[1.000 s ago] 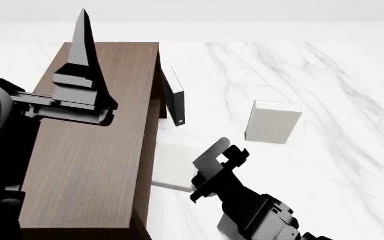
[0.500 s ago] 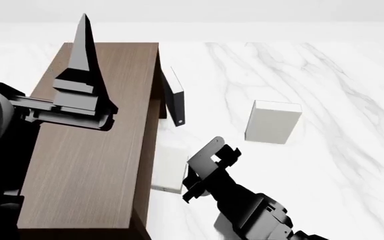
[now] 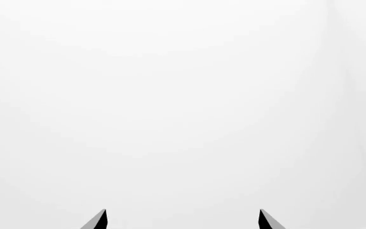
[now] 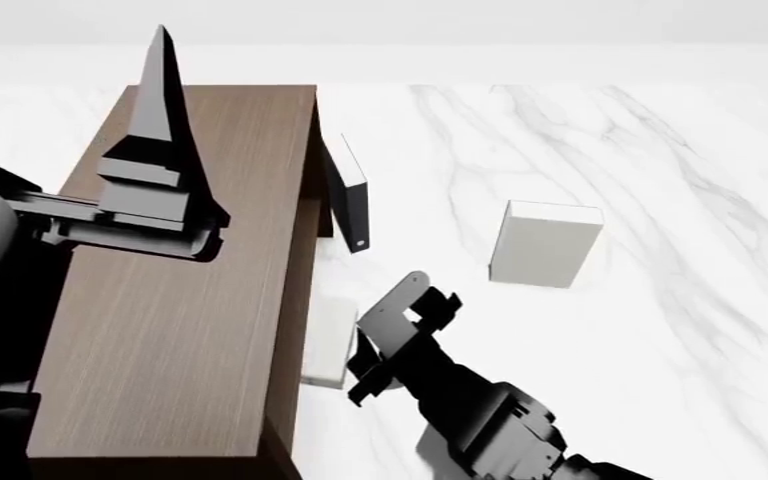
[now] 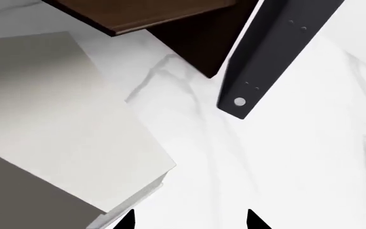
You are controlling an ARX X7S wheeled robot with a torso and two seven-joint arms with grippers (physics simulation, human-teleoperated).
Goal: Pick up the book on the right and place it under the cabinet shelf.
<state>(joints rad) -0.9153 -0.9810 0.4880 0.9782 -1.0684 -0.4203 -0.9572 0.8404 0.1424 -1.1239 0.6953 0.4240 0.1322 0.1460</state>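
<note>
The thin white book (image 4: 329, 341) lies flat on the marble floor, its left part hidden under the overhanging top of the brown cabinet shelf (image 4: 184, 290). My right gripper (image 4: 420, 300) is open and empty just to the right of the book. In the right wrist view the book (image 5: 62, 119) lies beside one fingertip of the right gripper (image 5: 190, 220), and nothing is between the tips. My left gripper (image 4: 157, 90) hovers above the cabinet top, pointing up. In the left wrist view the left gripper (image 3: 183, 220) is open and faces only blank white.
A thicker white block-like book (image 4: 546, 243) stands upright on the floor to the right. Another book with a black spine stands upright beside the cabinet, beyond the thin book; it also shows in the right wrist view as the black spine (image 5: 278, 52). White marble floor (image 4: 651, 330) spreads to the right.
My right gripper has moved left toward the cabinet, and the thin book has slid left with it, further beneath the cabinet top. The left arm has barely shifted.
</note>
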